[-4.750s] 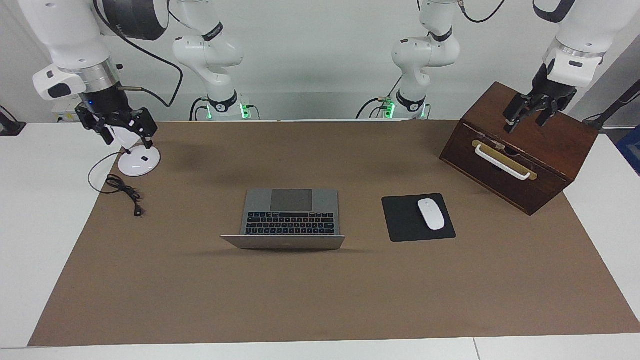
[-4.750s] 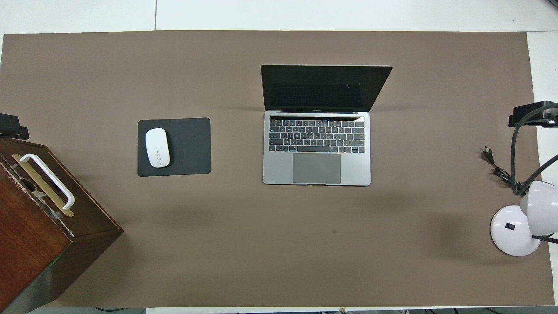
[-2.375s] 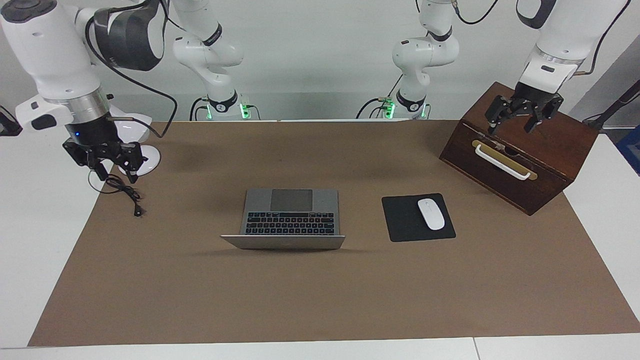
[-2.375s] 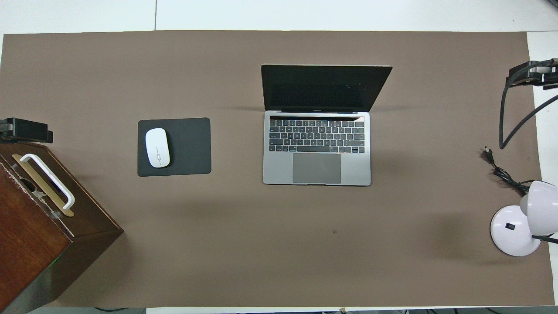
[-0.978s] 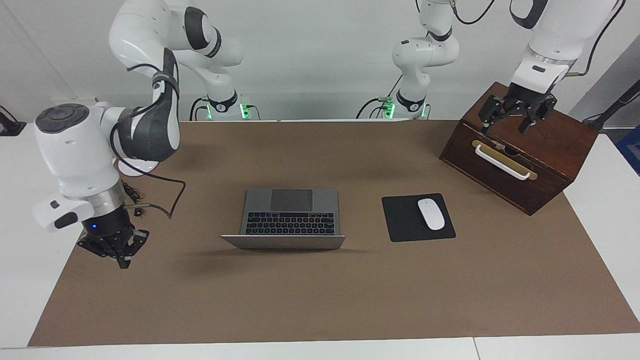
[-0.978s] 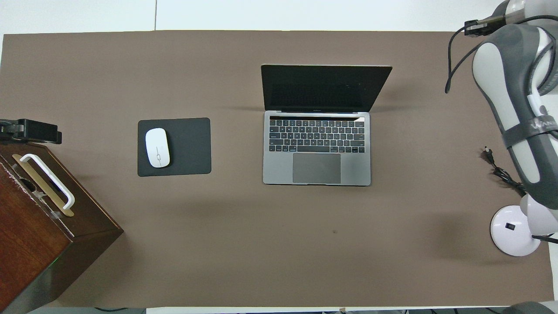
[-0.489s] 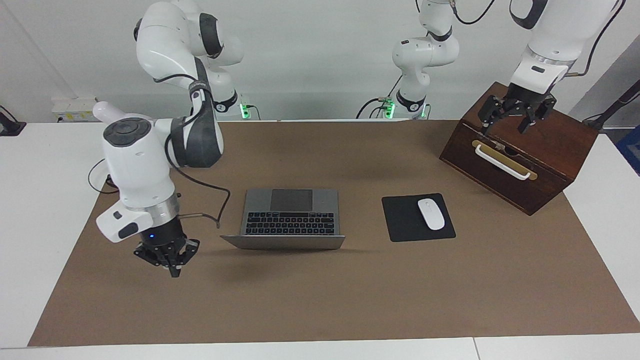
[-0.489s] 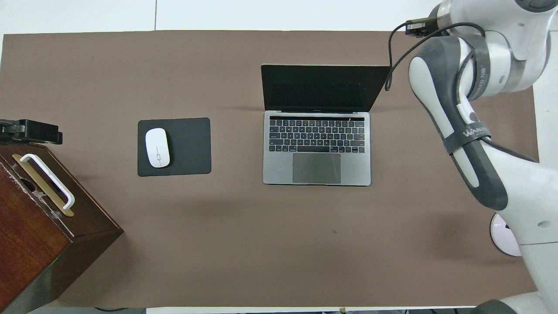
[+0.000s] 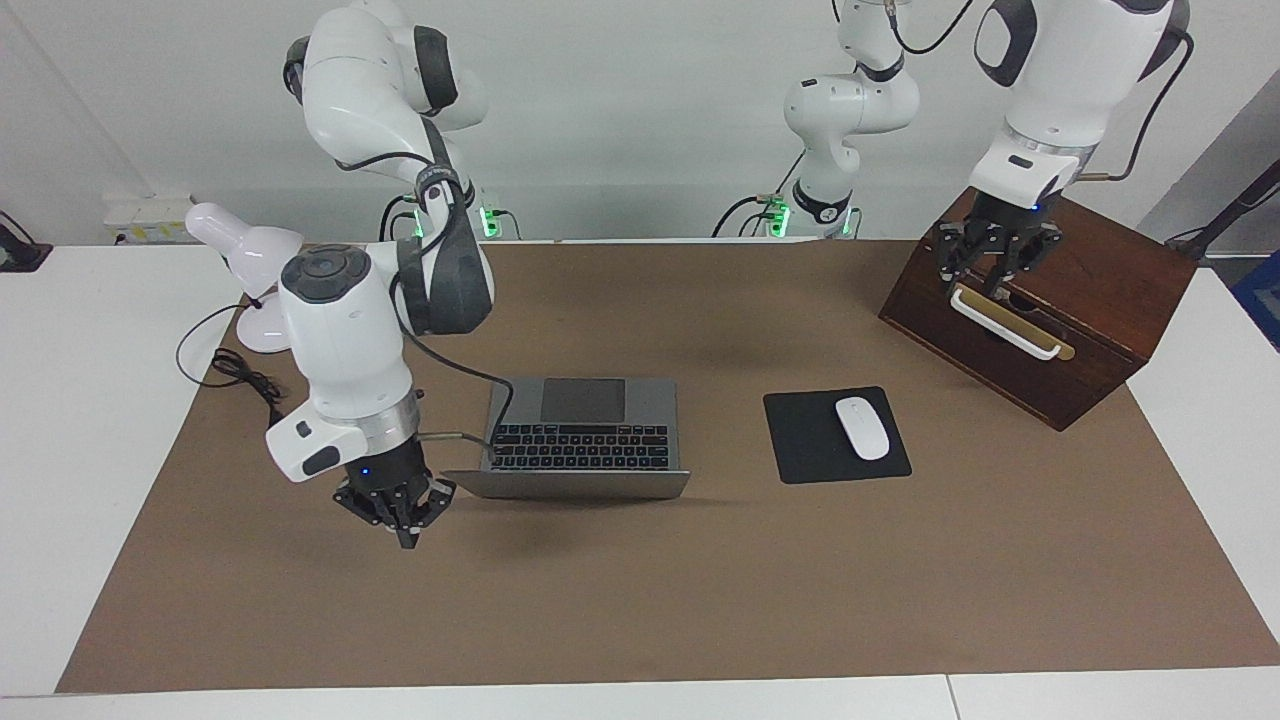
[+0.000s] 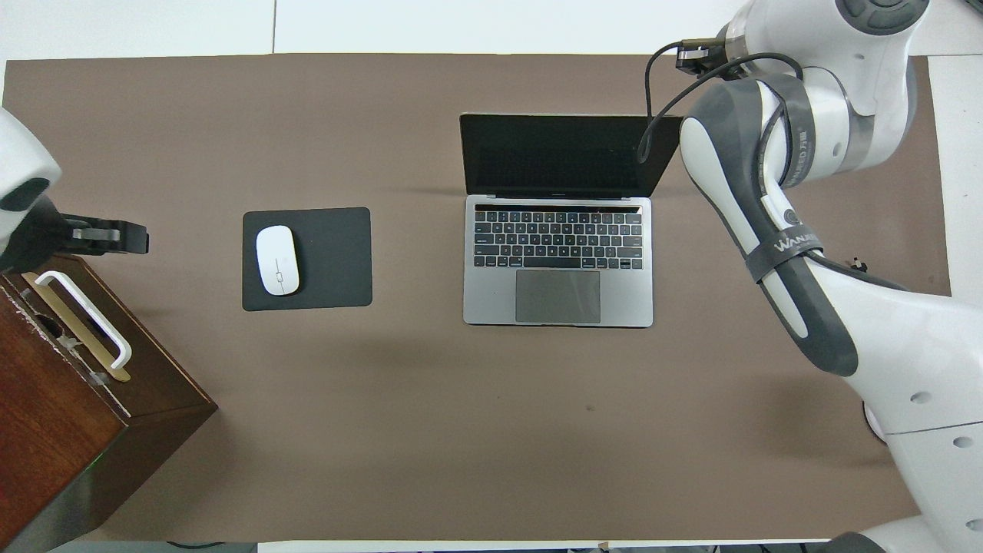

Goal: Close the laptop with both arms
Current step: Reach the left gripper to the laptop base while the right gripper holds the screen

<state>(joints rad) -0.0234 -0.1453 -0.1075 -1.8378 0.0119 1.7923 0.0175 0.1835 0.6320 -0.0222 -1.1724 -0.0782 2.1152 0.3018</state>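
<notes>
While one laptop (image 9: 580, 440) sits open mid-table on the brown mat (image 9: 700, 600), two arms work at either end. One white mouse (image 9: 862, 427) lies on one black mouse pad (image 9: 805, 445) beside it, toward the left arm's end. One wooden box (image 9: 1100, 300) stands there, its contents hidden; the left gripper (image 9: 990, 262) hangs over its handle (image 9: 1010, 325), jaw gap unclear. Right gripper (image 9: 397, 510) hovers by the lid's corner, holding nothing, fingers apparently together. One lamp (image 9: 245, 250) stands nearby.

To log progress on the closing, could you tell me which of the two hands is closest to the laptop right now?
The right hand: it hangs beside the corner of the laptop lid. The left hand is over the wooden box, past the mouse pad.
</notes>
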